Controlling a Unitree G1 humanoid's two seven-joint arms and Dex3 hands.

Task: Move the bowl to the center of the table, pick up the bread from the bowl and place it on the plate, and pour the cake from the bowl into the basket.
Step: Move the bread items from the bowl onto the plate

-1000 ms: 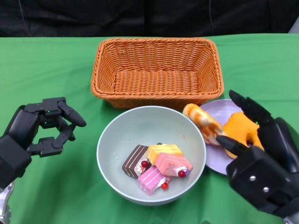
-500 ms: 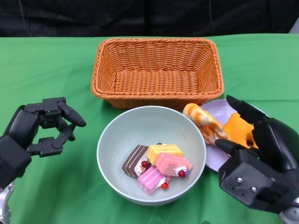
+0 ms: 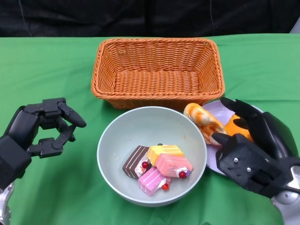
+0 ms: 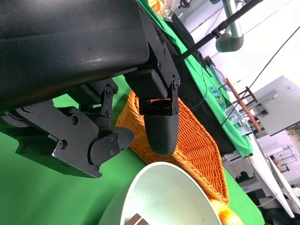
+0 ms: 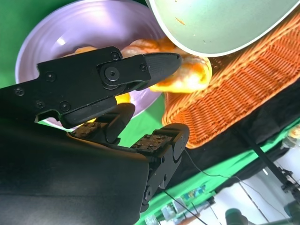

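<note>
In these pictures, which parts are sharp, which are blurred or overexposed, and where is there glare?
Head view: even light, sharp; bowl and basket are crisp, with soft shadows only. Right wrist view: the right hand is sharp, the room behind is blurred, and the plate shows a mild sheen. Left wrist view: the left hand is sharp, while the bright background is washed out.

Pale green bowl (image 3: 117, 140), orange wicker basket (image 3: 157, 75), lilac plate (image 3: 220, 110).

Pale green bowl (image 3: 140, 129) holds four cake (image 3: 161, 166) slices; bread (image 3: 204, 122) lies on purple plate (image 3: 221, 110) before wicker basket (image 3: 157, 70).
</note>
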